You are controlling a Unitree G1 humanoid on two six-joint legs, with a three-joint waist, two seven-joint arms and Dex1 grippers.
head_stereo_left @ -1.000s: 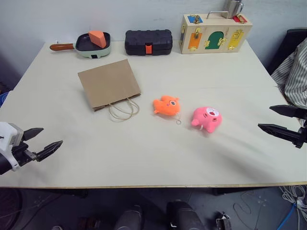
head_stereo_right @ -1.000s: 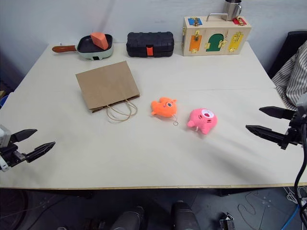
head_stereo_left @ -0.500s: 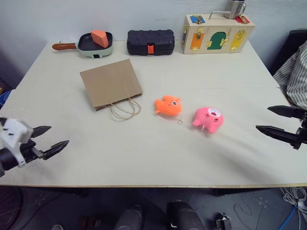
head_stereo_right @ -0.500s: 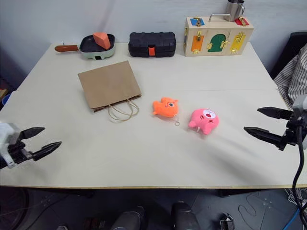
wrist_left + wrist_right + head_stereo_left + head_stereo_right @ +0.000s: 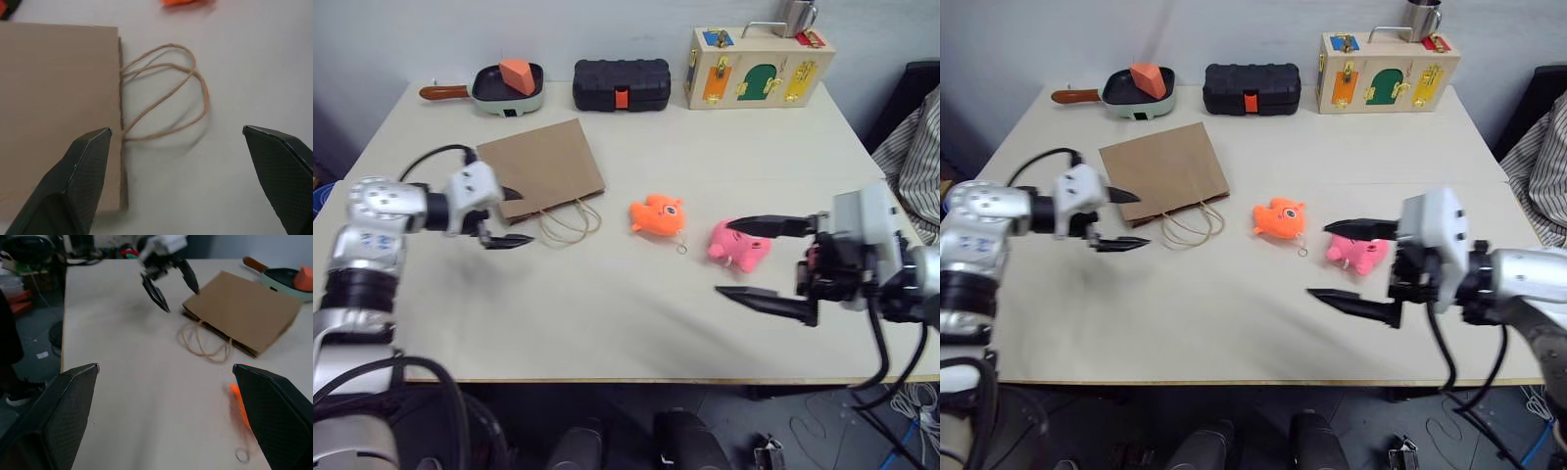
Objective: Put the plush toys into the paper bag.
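Note:
The brown paper bag (image 5: 540, 168) lies flat on the table, its cord handles (image 5: 568, 223) pointing toward me. My left gripper (image 5: 521, 217) hovers open at the bag's near left corner, and in the left wrist view its fingers (image 5: 88, 166) straddle the bag's mouth edge (image 5: 58, 107) and the handles (image 5: 171, 93). The orange fish toy (image 5: 656, 214) rests right of the handles. Beside it lies the pink pig toy (image 5: 741, 247). My right gripper (image 5: 724, 257) is open and empty just in front of the pig, pointing left. The right wrist view looks across the table at the bag (image 5: 244, 308).
Along the table's far edge stand a green pan holding an orange block (image 5: 506, 86), a black ribbed case (image 5: 619, 85) and a wooden latch box (image 5: 759, 66) with a metal cup (image 5: 795, 15). Striped cloth (image 5: 915, 157) sits at the right edge.
My left arm swung in from the front left corner to the bag's handles. My right arm moved left from the table's right edge to beside the pink pig. Both grippers stayed open.

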